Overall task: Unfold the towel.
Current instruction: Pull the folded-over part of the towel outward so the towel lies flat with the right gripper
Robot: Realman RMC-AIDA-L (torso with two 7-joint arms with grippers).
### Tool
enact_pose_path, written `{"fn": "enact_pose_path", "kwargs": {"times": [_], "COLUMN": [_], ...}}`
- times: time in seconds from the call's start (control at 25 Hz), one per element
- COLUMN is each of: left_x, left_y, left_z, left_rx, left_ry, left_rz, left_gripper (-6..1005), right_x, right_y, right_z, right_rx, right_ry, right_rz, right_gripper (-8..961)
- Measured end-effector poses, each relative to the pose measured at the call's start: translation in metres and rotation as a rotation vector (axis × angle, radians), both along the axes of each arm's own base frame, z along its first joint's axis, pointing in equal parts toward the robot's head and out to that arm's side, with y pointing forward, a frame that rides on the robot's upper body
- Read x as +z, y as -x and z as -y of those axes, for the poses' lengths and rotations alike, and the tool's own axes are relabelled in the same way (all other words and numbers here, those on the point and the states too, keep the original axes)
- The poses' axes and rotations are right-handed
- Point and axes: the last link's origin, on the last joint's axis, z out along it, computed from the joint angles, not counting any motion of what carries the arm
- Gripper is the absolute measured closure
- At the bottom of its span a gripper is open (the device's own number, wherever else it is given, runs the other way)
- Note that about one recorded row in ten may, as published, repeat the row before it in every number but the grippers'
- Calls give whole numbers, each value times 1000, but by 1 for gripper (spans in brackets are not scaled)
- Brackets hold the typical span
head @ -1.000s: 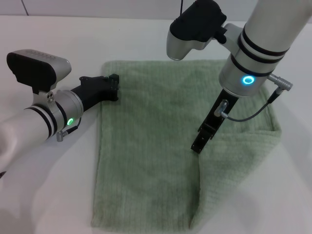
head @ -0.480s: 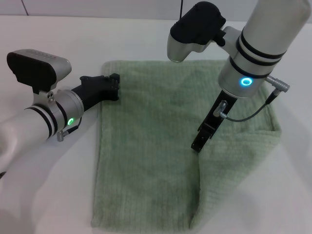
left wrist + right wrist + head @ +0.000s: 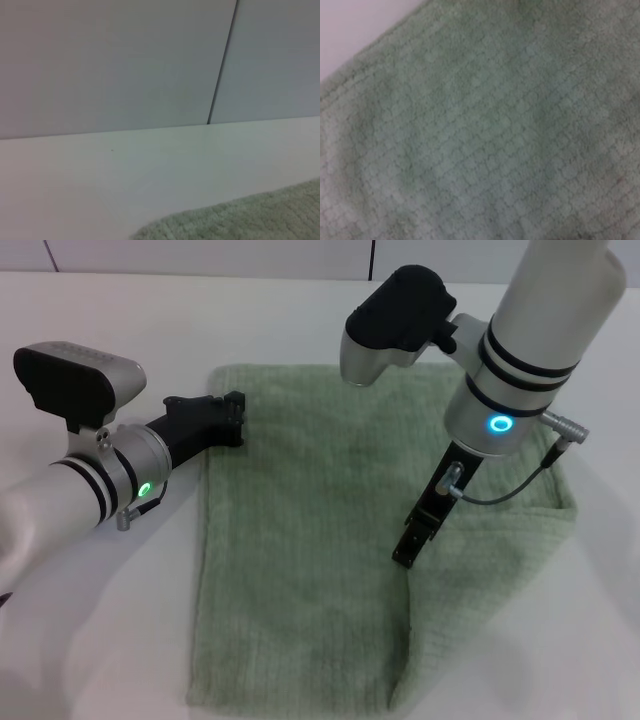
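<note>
The pale sage-green towel (image 3: pixel 300 520) lies on the white table (image 3: pixel 120 640). Its right part is folded over into a second layer (image 3: pixel 490 590) whose edge runs down the middle. My right gripper (image 3: pixel 406 550) points down at the top corner of that folded layer, at or just above the cloth. The right wrist view is filled with towel cloth (image 3: pixel 480 130). My left gripper (image 3: pixel 235 418) rests at the towel's far left corner, by its edge. The left wrist view shows only a strip of towel (image 3: pixel 240 220).
The towel's near edge reaches the bottom of the head view. A wall with a dark seam (image 3: pixel 220 65) stands behind the table. Bare table lies to the left and beyond the towel.
My right gripper has moved slightly down and nearer, closer to the folded layer's corner. The left arm and the towel have not moved.
</note>
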Motion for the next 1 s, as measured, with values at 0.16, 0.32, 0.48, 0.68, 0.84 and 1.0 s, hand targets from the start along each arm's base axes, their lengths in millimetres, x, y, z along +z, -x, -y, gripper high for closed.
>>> {"fn": "enact_pose_path", "kwargs": {"times": [0.16,0.32,0.48,0.68,0.84,1.0], "left_x": [0,0,0,1,2,3], "left_y": [0,1,1,1,1,2], "left_z": [0,0,0,0,0,-1], "left_rx": [1,2,2,4,5,6], "left_ry": [0,0,-1,-4,-5,-7], "left_rz": [0,0,0,1,1,1], "left_gripper": [1001,1001,1001,1000,1000,1000], "right_x": [-1,-2,-1,-2,-2,-2], "right_y": [1,2,2,2,2,3], "right_z": [-1,-2,-3,-4,-5,-5], "right_rx": [4,11,17,22,24,42], "right_ry": [-3,-12,-17,-16,-18,-9], "right_rz": [-2,0,2,17,20,35], "right_gripper": [229,230,232,453,591,836]}}
